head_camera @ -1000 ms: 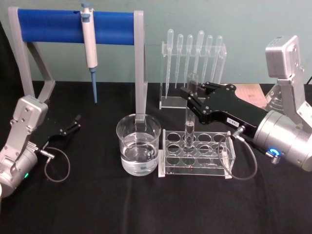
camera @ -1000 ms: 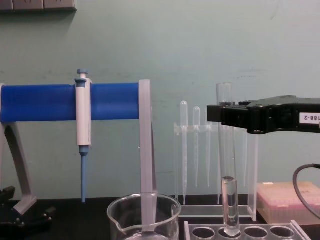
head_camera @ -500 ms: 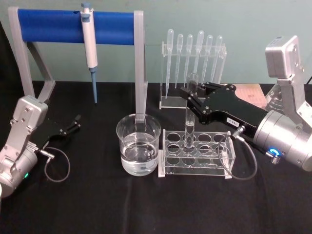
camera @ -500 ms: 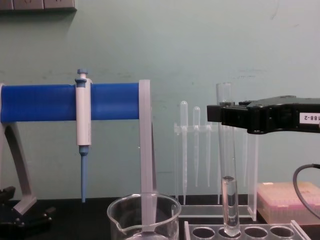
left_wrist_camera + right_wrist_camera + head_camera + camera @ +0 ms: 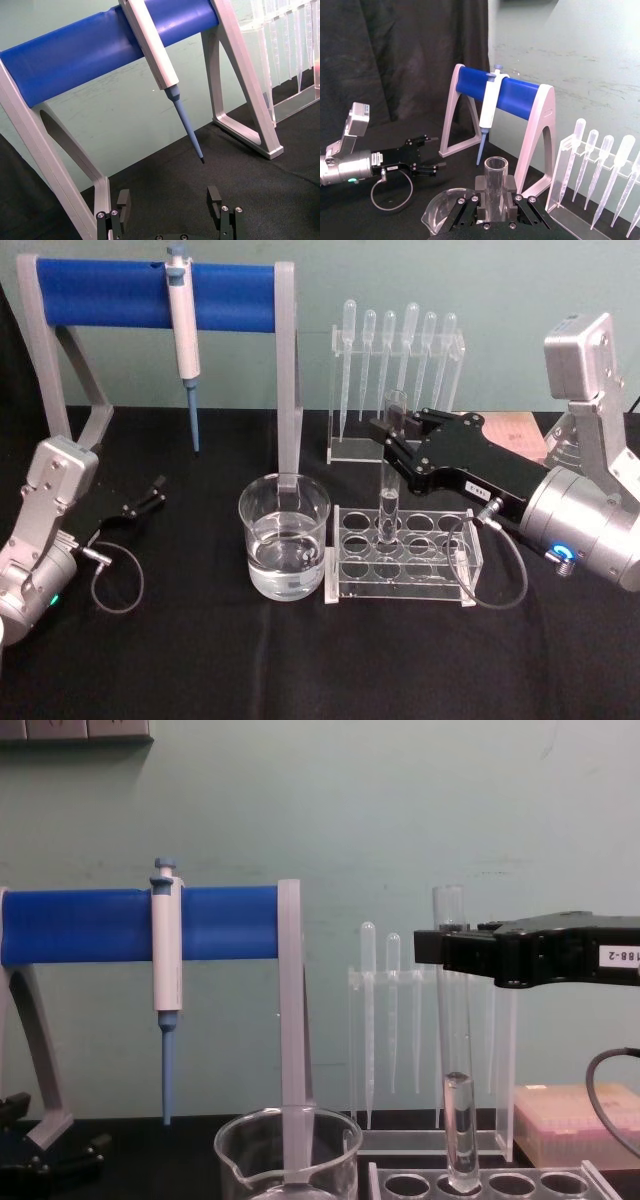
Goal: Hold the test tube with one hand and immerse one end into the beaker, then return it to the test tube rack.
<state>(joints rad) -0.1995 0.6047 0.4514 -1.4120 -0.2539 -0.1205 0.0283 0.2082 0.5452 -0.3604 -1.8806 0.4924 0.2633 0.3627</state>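
— Looking at the right gripper point(image 5: 392, 430), how wide does it stand?
— Narrow. Its fingers are closed on the test tube point(image 5: 390, 475) a little below the open rim, just right of the head view's centre. The tube stands upright with its rounded end down in a back hole of the rack point(image 5: 400, 587). The rack sits just beside the beaker point(image 5: 285, 570), on the beaker's right in the frame.
— And the other one?
— The left gripper point(image 5: 152, 492) sits low at the left of the frame, near the black worktop point(image 5: 250, 670). Its fingers are spread wide and hold nothing.
— Counts?
— One test tube, one beaker with clear liquid in it, and one rack. Six pipettes point(image 5: 410, 340) hang in a clear stand point(image 5: 350, 450) at upper centre-right. One micropipette point(image 5: 183, 340) is hooked on the blue bar point(image 5: 110, 295) at upper left.
— Anything hard to make out?
— In the chest view the bottom edge cuts off the beaker and the rack, and the right gripper's body runs off the right edge. I cannot tell whether the tube's end touches the rack's floor.
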